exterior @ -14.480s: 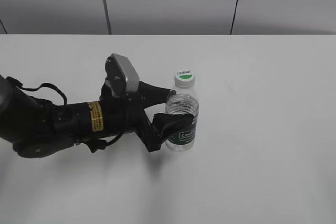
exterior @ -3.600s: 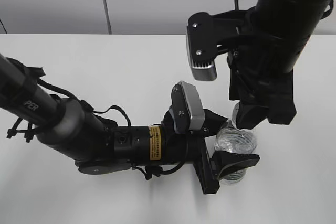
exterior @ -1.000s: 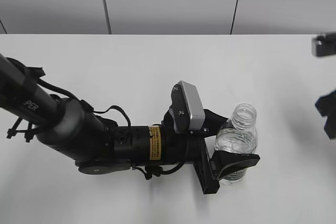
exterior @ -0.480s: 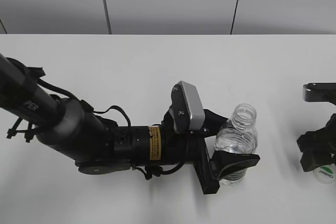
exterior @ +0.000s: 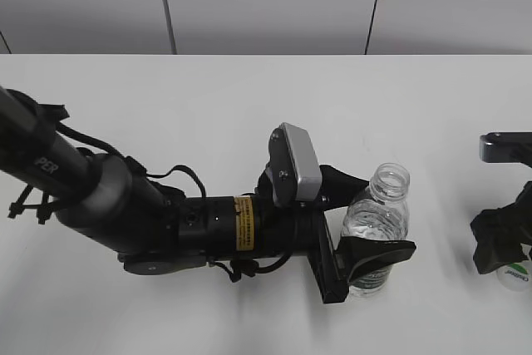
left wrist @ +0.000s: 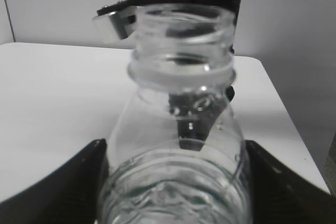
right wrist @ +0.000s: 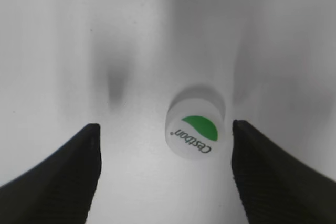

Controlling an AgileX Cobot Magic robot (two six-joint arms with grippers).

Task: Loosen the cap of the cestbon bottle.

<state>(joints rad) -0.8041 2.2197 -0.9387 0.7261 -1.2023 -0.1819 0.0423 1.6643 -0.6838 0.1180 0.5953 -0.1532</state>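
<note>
While the left gripper [exterior: 370, 234] clamps one uncapped cestbon bottle [exterior: 376, 230], the right gripper [right wrist: 165, 156] hangs spread over one cap [right wrist: 192, 129].

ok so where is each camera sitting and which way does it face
Exterior: in front of and above the table, slanted down; shows the left arm, its left tool shut on the bottle.
Left wrist: behind the left tool, level, facing the bottle's open neck.
Right wrist: straight down between open right tool fingers onto the cap.
Exterior and left wrist share the bottle.
</note>
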